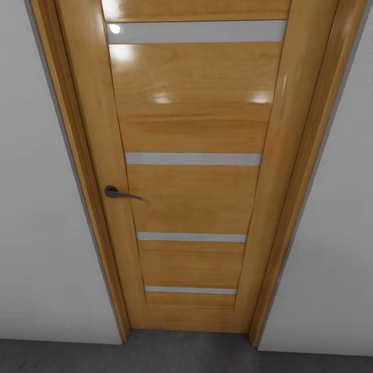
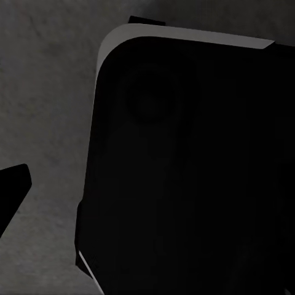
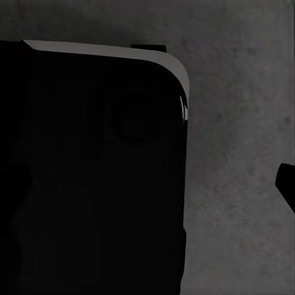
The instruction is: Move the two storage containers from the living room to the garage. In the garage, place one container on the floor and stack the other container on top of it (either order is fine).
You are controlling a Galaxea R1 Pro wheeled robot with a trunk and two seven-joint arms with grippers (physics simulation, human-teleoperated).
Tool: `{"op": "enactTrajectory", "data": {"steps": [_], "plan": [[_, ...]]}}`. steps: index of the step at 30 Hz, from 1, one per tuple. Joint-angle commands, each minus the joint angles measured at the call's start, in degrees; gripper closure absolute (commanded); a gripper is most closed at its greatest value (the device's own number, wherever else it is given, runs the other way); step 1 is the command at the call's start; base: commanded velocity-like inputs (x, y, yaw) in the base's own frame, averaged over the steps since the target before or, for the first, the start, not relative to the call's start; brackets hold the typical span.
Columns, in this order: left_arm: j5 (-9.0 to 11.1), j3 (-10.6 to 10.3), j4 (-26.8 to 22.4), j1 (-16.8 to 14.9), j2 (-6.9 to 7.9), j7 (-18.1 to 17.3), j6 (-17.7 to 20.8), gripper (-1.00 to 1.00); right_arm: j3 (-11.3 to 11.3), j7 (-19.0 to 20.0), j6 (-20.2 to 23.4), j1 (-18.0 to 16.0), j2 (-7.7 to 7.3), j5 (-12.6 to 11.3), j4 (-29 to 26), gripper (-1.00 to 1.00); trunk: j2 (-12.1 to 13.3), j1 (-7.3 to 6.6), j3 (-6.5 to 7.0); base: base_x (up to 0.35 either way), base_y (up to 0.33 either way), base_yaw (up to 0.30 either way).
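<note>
Orange-wood door (image 1: 191, 171) closed above grey floor (image 1: 155, 355); each gripper's state cannot be told.

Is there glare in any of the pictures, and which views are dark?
Head view: bright, with white glare spots on the glossy orange-wood door near its top; handle sharp. Left wrist view: very dim, a black body over dark grey floor. Right wrist view: equally dim, floor faintly speckled.
</note>
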Motion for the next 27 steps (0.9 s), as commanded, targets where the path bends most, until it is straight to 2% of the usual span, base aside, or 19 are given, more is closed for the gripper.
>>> {"op": "enactTrajectory", "data": {"steps": [1, 6, 8, 9, 11, 14, 16, 19, 24, 27], "plan": [[0.36, 0.02, -0.07, 0.02, -0.01, 0.07, -0.07, -1.00, 0.04, -0.03, -0.24, -0.03, -0.01, 0.04, -0.05, -1.00, -0.03, 0.00, -0.05, 0.000, -0.001, 0.000], [0.36, 0.04, -0.07, 0.02, -0.01, 0.07, -0.07, -1.00, -0.27, -0.35, 0.51, -0.10, -0.01, 0.12, -2.80, -1.00, -0.03, 0.00, -0.05, 0.000, 0.000, 0.000], [0.36, 0.05, -0.07, 0.02, -0.01, 0.07, -0.07, -1.00, -0.23, -1.58, 2.89, -0.12, -0.54, 0.08, -10.12, -1.00, -0.03, 0.00, -0.05, 0.000, 0.000, 0.000], [0.36, 0.05, -0.07, 0.01, -0.01, 0.07, -0.07, -1.00, -0.28, -2.73, 8.11, -0.54, -1.96, 0.08, -16.65, -1.00, -0.03, 0.00, -0.05, 0.000, 0.000, 0.000], [0.36, 0.05, -0.07, 0.01, -0.01, 0.07, -0.07, -1.00, -0.30, -3.01, 9.98, -1.47, -2.66, 0.14, -19.13, -1.00, -0.03, 0.00, -0.05, 0.000, 0.000, 0.000], [0.36, 0.05, -0.07, 0.02, -0.02, 0.07, -0.07, -1.00, -0.43, -3.43, 11.49, -4.87, -3.90, 0.05, -21.91, -1.00, -0.03, 0.00, -0.05, 0.000, 0.000, 0.000], [0.36, 0.05, -0.07, 0.02, -0.01, 0.07, -0.07, -1.00, -0.73, -4.39, 11.75, -10.71, -4.59, -0.11, -22.90, -1.00, -0.03, 0.00, -0.05, 0.000, 0.000, 0.000], [0.36, 0.05, -0.07, 0.02, -0.02, 0.07, -0.07, -1.00, -0.64, -5.62, 11.88, -15.25, -4.81, 0.09, -23.02, -1.00, -0.03, 0.00, -0.05, 0.000, 0.000, 0.000], [0.36, 0.05, -0.07, 0.02, -0.04, 0.07, -0.07, -1.00, -0.20, -5.73, 12.22, -19.54, -4.49, 0.48, -23.77, -1.00, -0.03, 0.00, -0.05, 0.000, 0.000, 0.000], [0.36, 0.05, -0.07, 0.02, -0.04, 0.07, -0.07, -1.00, 0.61, -5.57, 12.38, -20.74, -4.09, 0.58, -25.18, -1.00, -0.03, 0.00, -0.05, 0.000, 0.000, 0.000]]}}
